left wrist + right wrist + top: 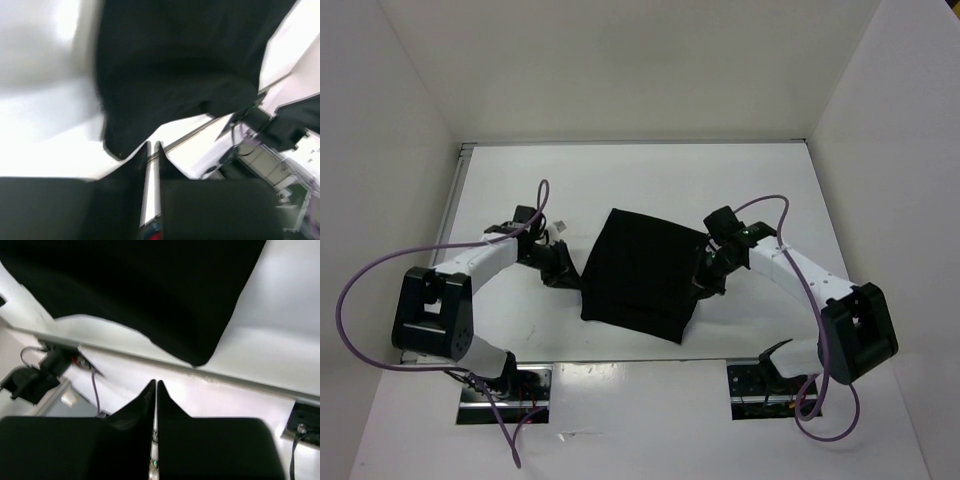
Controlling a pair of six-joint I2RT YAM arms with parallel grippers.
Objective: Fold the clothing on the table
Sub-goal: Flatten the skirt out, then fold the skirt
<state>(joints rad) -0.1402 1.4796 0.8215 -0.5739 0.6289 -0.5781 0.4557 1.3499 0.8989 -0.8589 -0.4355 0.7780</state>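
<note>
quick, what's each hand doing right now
left hand: open a crack, holding nothing
right hand: closed, holding nothing, clothing just ahead

Plain white walls close in the scene: a back wall, a left wall and a right wall, all bare and unmarked. At the near edge lie two shiny metal plates, a left plate and a right plate, well apart. Each reflects the light, and each carries dark fittings too small to make out.
</note>
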